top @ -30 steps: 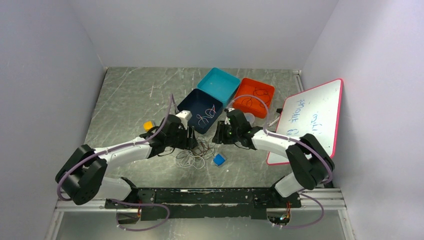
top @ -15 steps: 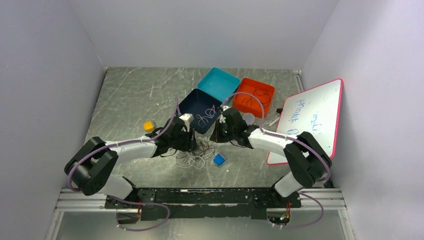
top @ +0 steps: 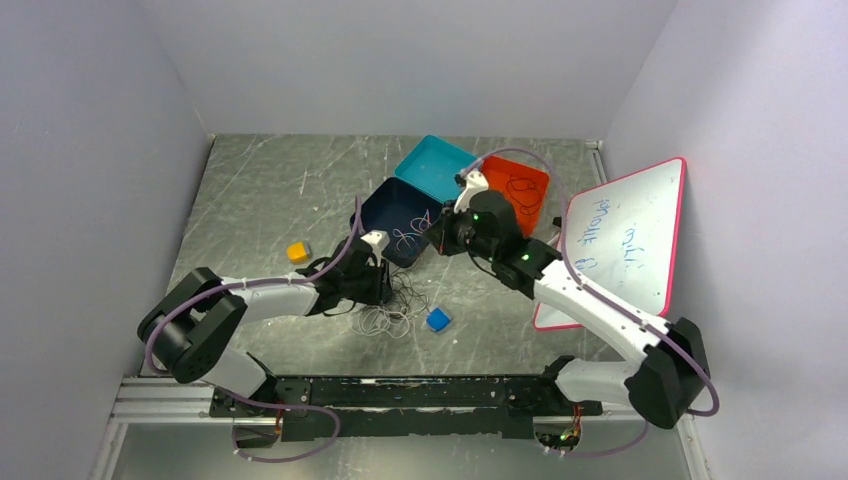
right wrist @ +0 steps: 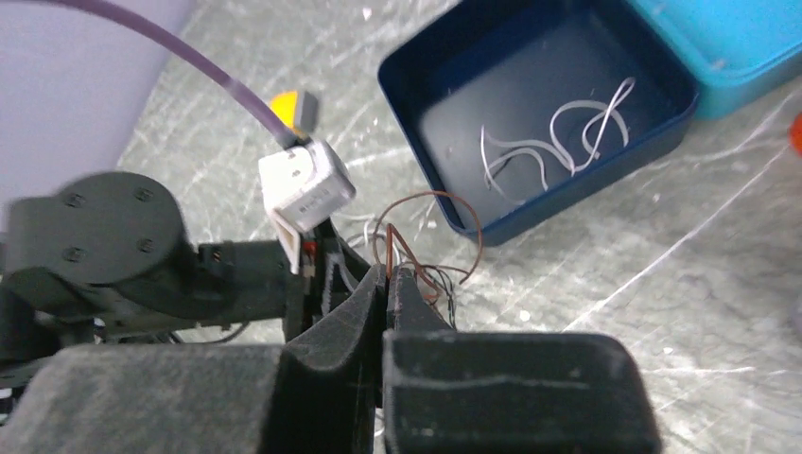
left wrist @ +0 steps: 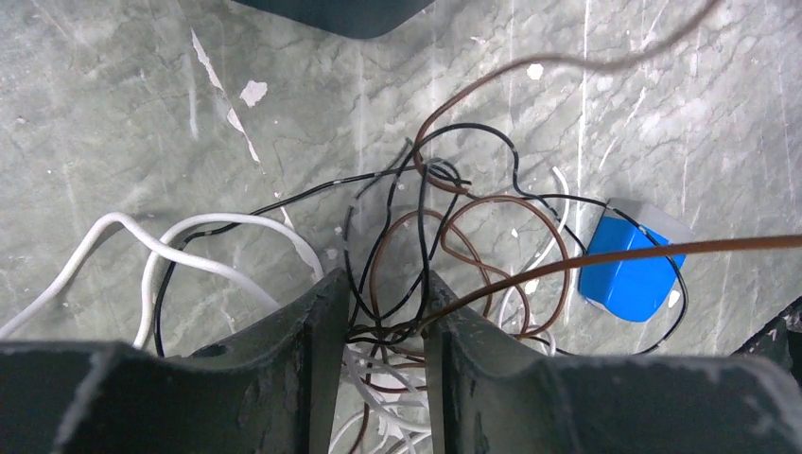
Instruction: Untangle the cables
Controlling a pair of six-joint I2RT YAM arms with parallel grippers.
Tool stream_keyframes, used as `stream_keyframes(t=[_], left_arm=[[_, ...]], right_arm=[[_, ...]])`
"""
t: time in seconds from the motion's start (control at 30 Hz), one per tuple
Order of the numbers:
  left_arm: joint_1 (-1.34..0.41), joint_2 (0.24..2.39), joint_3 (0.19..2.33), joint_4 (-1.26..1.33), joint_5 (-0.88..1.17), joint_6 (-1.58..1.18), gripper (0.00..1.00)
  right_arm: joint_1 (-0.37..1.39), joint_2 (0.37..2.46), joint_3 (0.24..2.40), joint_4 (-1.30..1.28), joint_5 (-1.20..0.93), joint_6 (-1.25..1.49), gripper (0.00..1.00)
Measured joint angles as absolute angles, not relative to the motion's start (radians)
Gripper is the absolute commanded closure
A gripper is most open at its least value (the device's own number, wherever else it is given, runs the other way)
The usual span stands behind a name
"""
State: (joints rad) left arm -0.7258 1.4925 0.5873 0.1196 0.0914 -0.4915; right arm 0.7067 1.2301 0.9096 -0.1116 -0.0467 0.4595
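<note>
left pincer point(left wrist: 381, 291): parted, straddling the tangled cables point(top: 392, 302) on the worktop point(top: 250, 190), lower centre of overhead view, likely to anchor them | right pincer point(right wrist: 386, 274): clenched on brown cable point(left wrist: 747, 243), held taut, likely to pull it free

A grey, scratched, marble-patterned table point(top: 260, 190) carries everything. Near its front middle lies a loose tangle of thin cables point(top: 385, 318), white, black and brown, with a small blue block point(top: 437, 320) just beside it on the right. A yellow cube point(top: 297, 252) sits apart to the left. Further back, a navy tray point(top: 385, 205), a teal tray point(top: 432, 168) and an orange tray point(top: 538, 178) stand close together. At the right, a pink-framed whiteboard point(top: 620, 240) seems to rest its lower edge on the table.
</note>
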Motion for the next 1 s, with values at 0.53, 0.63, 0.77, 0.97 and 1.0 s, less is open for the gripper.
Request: stream_keyframes(t=[0.53, 0.63, 0.77, 0.97, 1.0], left_arm=[[-0.731, 1.498, 0.573, 0.153, 0.072, -0.498, 0.67], [-0.731, 1.498, 0.572, 0.155, 0.071, -0.500, 0.67], [-0.733, 1.499, 0.567, 0.166, 0.069, -0.505, 0.68], [-0.735, 1.502, 0.567, 0.172, 0.064, -0.506, 0.70], [-0.735, 1.502, 0.567, 0.172, 0.064, -0.506, 0.71]], right_arm=[[0.707, 1.092, 1.261, -0.287, 0.240, 0.286, 1.00], [0.707, 1.074, 1.308, -0.297, 0.307, 0.244, 1.00], [0.707, 1.056, 1.366, -0.300, 0.390, 0.187, 1.00], [0.707, 1.056, 1.464, -0.284, 0.506, 0.089, 1.00], [0.707, 1.057, 1.477, -0.276, 0.525, 0.073, 1.00]])
